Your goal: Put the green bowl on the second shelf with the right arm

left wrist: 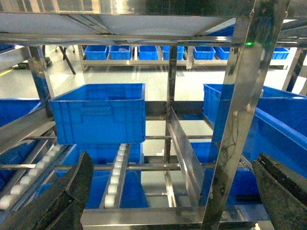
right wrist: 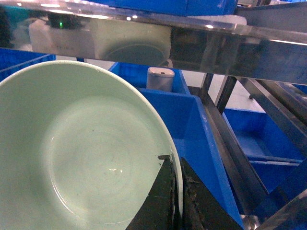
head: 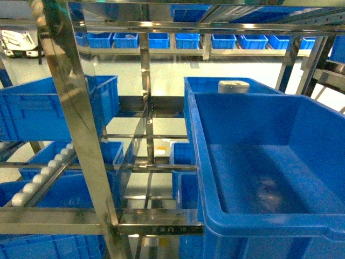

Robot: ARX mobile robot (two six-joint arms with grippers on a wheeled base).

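Green bowl (right wrist: 81, 158) rim pinched between right gripper (right wrist: 175, 191) jaws.

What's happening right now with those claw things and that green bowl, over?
Right gripper clamped on green bowl rim, bowl held up under steel shelf rail. Left gripper open, empty. Blue crate with white-grey container just ahead.

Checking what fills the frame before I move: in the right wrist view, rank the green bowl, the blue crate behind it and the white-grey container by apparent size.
1. green bowl, held at its rim by the right end effector, enlarged by nearness
2. blue crate
3. white-grey container, small and farther back
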